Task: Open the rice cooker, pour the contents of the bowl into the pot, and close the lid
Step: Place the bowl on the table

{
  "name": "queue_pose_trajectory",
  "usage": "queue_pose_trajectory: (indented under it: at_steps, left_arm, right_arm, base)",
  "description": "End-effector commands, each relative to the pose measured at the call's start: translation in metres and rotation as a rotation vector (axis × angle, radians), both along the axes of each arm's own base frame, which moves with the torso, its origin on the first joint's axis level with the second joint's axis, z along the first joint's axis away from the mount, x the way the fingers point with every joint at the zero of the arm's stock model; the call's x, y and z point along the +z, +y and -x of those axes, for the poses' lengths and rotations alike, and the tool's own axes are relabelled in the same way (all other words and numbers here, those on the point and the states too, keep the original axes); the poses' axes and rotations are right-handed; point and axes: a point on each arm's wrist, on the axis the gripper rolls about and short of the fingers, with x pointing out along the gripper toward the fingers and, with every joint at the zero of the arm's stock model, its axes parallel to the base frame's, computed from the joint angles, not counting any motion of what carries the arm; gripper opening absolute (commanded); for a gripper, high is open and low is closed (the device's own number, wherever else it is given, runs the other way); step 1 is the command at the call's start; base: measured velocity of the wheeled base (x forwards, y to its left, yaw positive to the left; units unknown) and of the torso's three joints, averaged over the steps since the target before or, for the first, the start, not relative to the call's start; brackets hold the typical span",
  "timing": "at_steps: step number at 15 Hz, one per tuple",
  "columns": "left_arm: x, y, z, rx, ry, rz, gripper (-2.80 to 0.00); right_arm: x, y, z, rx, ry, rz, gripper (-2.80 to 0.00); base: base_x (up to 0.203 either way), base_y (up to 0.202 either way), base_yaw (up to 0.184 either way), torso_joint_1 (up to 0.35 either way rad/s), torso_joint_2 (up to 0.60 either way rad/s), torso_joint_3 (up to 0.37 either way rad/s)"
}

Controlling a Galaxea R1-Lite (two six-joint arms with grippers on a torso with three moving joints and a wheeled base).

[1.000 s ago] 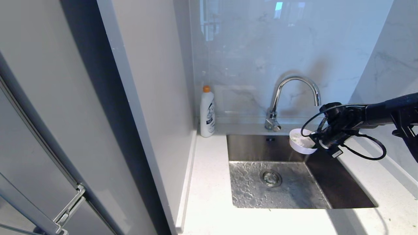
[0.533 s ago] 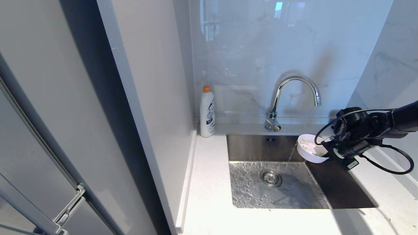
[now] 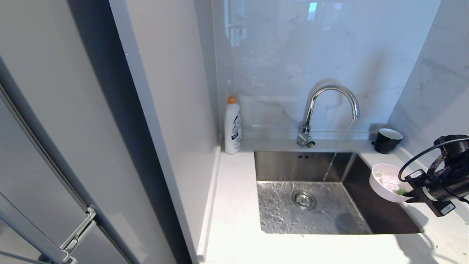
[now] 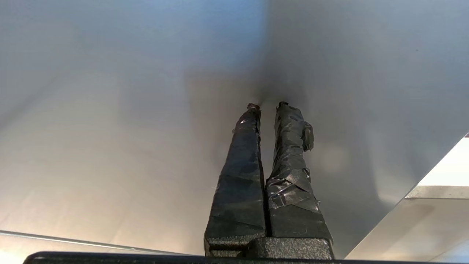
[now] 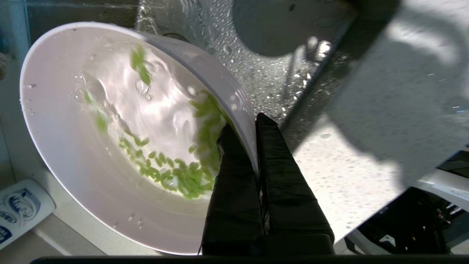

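Observation:
A white bowl [image 3: 387, 182] [image 5: 110, 146] with water and several small green grains hangs over the right edge of the steel sink [image 3: 381, 216]. My right gripper [image 3: 410, 194] [image 5: 249, 126] is shut on the bowl's rim, one finger inside and one outside the wall. The left gripper [image 4: 266, 106] is shut with nothing in it, pointing at a plain grey panel, and it is outside the head view. The rice cooker, its pot and its lid are out of view.
Water runs from the curved chrome tap [image 3: 329, 106] into the sink. A black cup [image 3: 387, 140] stands on the white counter [image 3: 238, 234] behind the sink's right corner. A white bottle with an orange cap [image 3: 232, 126] stands left of the tap. Grey cabinet panels fill the left.
My right arm has drawn back to the right with the bowl, from under the tap's stream to the sink's right edge. The black cup has come into sight.

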Motion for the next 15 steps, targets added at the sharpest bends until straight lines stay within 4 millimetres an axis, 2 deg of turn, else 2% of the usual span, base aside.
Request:
queue_pose_trajectory:
  at_steps: [1, 8, 15]
  left_arm:
    - [0.000, 0.000, 0.000, -0.001, 0.000, 0.000, -2.80]
    - [0.000, 0.000, 0.000, 0.000, 0.000, 0.000, -2.80]
    - [0.000, 0.000, 0.000, 0.000, 0.000, 0.000, -2.80]
  right_arm:
    - [0.005, -0.013, 0.021, -0.042, -0.009, 0.017, -2.80]
    - [-0.017, -0.074, 0.069, -0.163, 0.017, 0.013, -2.80]
    - [-0.030, -0.108, 0.117, -0.224, 0.029, 0.059, -2.80]
  base:
    - [0.000, 0.000, 0.000, 0.000, 0.00, 0.000]
    - [0.000, 0.000, 0.000, 0.000, 0.00, 0.000]
    - [0.000, 0.000, 0.000, 0.000, 0.00, 0.000]
